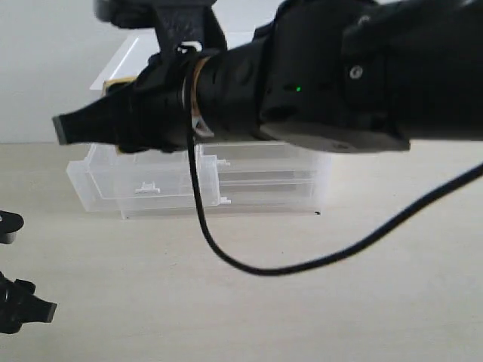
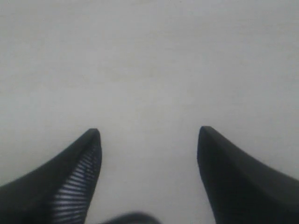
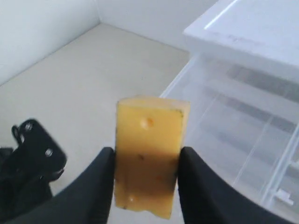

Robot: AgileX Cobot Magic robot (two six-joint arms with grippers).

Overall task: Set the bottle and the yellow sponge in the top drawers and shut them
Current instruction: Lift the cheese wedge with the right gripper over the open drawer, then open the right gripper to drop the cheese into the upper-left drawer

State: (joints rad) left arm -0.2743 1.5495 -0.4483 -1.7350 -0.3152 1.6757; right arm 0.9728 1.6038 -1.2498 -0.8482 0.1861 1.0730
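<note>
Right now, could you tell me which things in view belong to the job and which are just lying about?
Job: sponge, held in right gripper; open top drawer. Bottle not in view.
Lying about: nothing; left gripper, open and empty.

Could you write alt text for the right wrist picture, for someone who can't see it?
The right end effector grips the yellow sponge between its black fingers. Beside it, a translucent drawer stands pulled open over a pale table.
</note>
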